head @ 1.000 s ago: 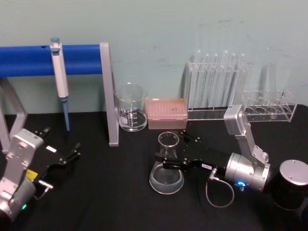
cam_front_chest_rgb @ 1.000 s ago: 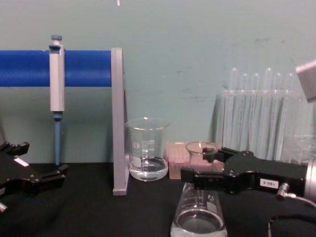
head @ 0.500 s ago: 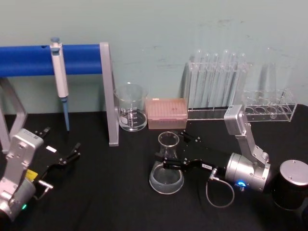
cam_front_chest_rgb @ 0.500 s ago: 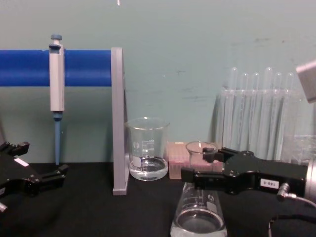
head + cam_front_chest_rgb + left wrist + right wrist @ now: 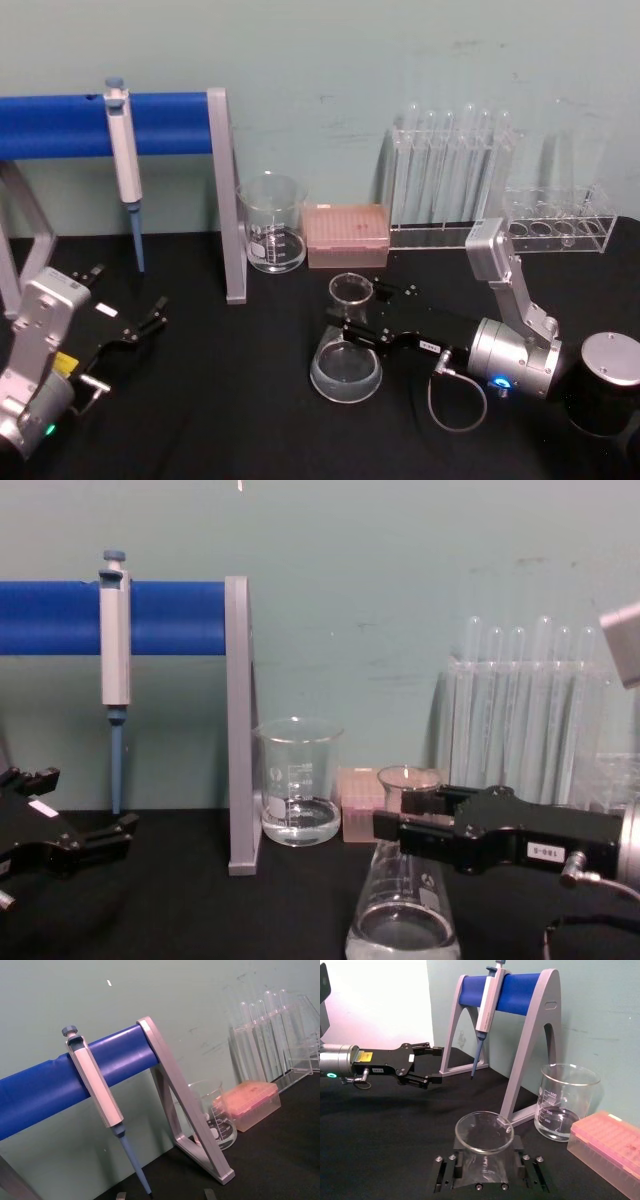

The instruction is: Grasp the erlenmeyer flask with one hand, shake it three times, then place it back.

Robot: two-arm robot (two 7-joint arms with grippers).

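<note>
- The left gripper (image 5: 128,287) hangs low at the left side over the black counter (image 5: 220,400). Its two fingers are spread wide and hold nothing.
- Behind it stands a grey stand with a blue bar (image 5: 60,125). A pipette (image 5: 122,150) hangs on this bar with its tip pointing down.
- Just right of the stand's grey leg there is a glass beaker (image 5: 272,235) with a little clear liquid, standing upright near the back wall.
- Beside the beaker, on its right, lies a pink box (image 5: 345,235).
- The erlenmeyer flask (image 5: 346,370) stands upright on the counter, in front of the pink box and apart from it. Its wide base rests on the black surface, and the chest view shows some clear liquid at the bottom.
- The right gripper (image 5: 357,312) reaches in from the right, lying nearly level. Its fingers are narrow and sit on both sides of the flask's neck, just under the flared rim; in the right wrist view the neck fills the gap between them, so the gripper holds the flask.
- Behind the right arm, by the wall, stands a clear rack with tall test tubes (image 5: 450,185), and right of it a second, lower clear rack (image 5: 555,225).
- At the far right, near the front, stands a black cylinder with a silver top (image 5: 610,385).
</note>
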